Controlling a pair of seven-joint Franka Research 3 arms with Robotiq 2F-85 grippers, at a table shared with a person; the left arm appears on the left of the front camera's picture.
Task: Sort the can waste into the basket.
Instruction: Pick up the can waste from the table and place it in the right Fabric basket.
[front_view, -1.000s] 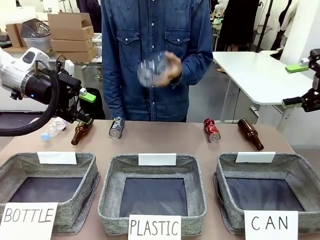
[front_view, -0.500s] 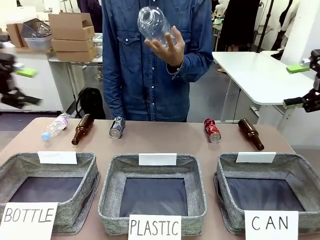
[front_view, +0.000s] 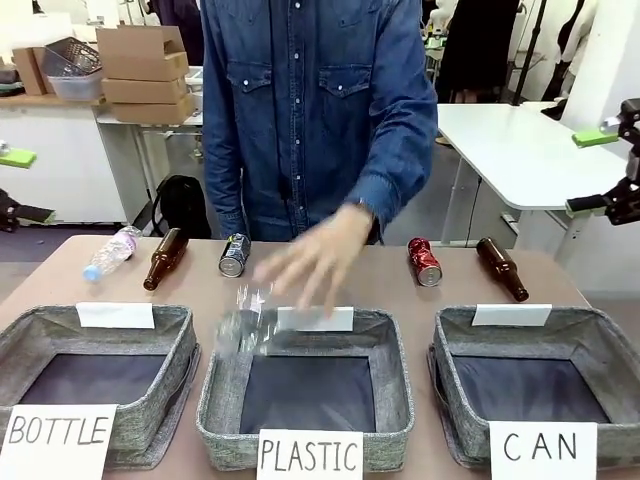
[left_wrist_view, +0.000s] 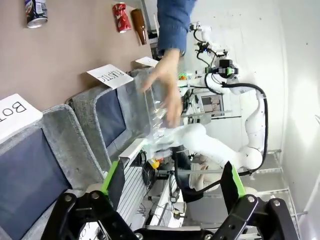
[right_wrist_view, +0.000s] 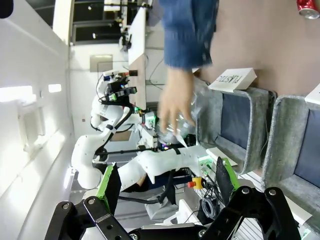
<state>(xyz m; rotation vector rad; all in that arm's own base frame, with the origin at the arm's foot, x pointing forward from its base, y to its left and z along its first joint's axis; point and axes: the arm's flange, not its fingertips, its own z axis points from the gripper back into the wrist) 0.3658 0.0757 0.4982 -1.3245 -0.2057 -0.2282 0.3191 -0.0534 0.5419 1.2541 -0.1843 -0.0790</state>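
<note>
The dark blue-black can (front_view: 234, 254) lies at the table's far side, left of centre, and the red can (front_view: 424, 261) lies right of centre. Both cans show again in the left wrist view, dark (left_wrist_view: 36, 12) and red (left_wrist_view: 120, 10), and the red can (right_wrist_view: 309, 6) in the right wrist view. The grey CAN basket (front_view: 470, 345) stands front right with nothing in it. My left gripper (front_view: 12, 185) hangs open at the picture's left edge, well above the table. Open as well, my right gripper (front_view: 603, 170) hangs high at the right edge. Neither holds anything.
A person's blurred hand (front_view: 310, 265) is over the PLASTIC basket (front_view: 215, 390), with a clear bottle (front_view: 245, 325) at its far-left rim. The BOTTLE basket (front_view: 175, 385) stands front left. Brown bottles (front_view: 164, 258) (front_view: 500, 268) and another clear bottle (front_view: 110, 252) lie in the far row.
My left arm has pulled back from the brown bottle to the left edge. The person's hand raised the clear bottle, then brought it down to the PLASTIC basket.
</note>
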